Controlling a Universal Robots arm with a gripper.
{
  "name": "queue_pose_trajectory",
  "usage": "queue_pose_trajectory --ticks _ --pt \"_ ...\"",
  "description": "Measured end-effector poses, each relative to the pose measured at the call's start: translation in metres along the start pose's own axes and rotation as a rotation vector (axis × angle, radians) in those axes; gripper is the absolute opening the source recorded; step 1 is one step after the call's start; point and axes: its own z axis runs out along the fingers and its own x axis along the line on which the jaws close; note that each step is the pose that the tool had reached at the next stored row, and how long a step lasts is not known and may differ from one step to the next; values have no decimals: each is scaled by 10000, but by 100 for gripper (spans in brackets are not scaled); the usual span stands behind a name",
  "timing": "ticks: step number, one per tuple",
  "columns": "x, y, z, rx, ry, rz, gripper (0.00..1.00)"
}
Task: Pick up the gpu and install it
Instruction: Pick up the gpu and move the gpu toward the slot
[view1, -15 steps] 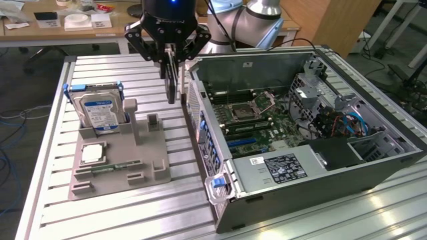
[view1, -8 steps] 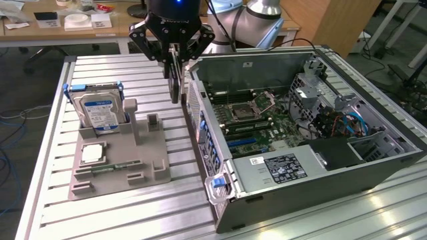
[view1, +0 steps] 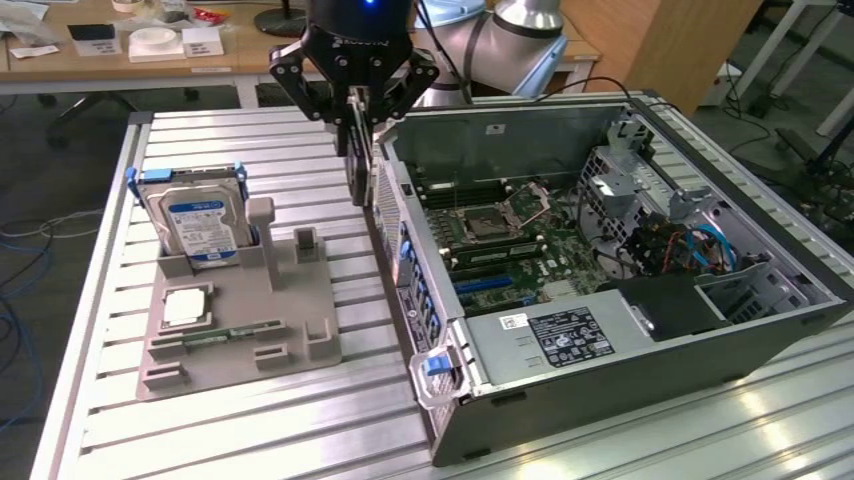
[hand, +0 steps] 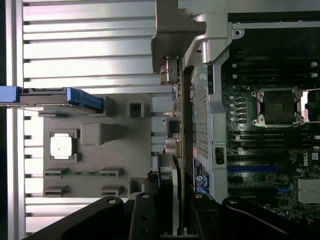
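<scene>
The arm reaches down from above with its claw (view1: 356, 108) pointing straight at the counter (view1: 267, 440). The claw's fingers are narrowed onto the top edge of the graphics card (view1: 358, 165), which hangs upright and edge-on in the air. The card is just beside the rear wall of the open computer case (view1: 641, 372), between the case and the gray tray (view1: 247, 335) holding the hard drive (view1: 198, 215).
</scene>
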Motion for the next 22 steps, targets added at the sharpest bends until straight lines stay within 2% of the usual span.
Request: queue_pose_trajectory --ticks 22 --pt "-167 8 -3 0 0 1 28"
